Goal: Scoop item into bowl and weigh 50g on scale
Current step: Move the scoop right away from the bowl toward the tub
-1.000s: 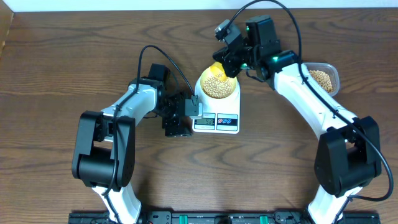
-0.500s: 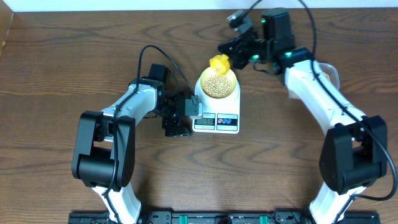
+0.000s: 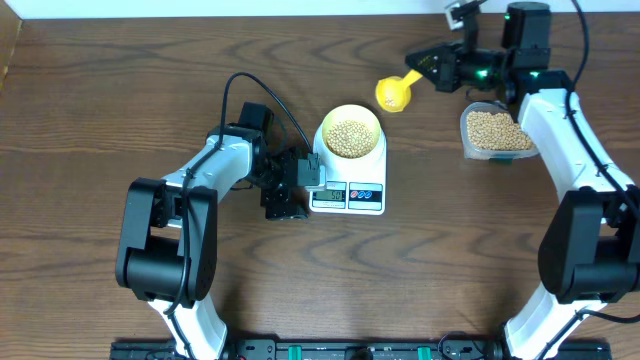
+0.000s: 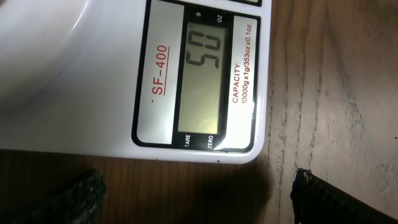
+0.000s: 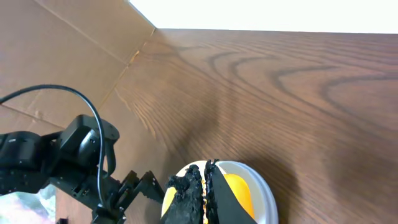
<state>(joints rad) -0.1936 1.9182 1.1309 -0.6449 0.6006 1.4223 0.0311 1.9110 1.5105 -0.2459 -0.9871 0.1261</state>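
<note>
Scale (image 3: 348, 196) LCD (image 4: 205, 53) reads 50 w/ bowl (image 3: 324, 128) of soybeans (image 3: 350, 138) sitting on it, so target wt looks met. R gripper (image 3: 432, 66) clenched on yellow scoop (image 3: 392, 94), betw bowl & bean tub (image 3: 464, 135). L gripper (image 3: 290, 190) spread, empty, just beside scale. Prob only parking scoop left.

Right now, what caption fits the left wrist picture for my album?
White SF-400 kitchen scale on a wooden table, its display reading 50.
</note>
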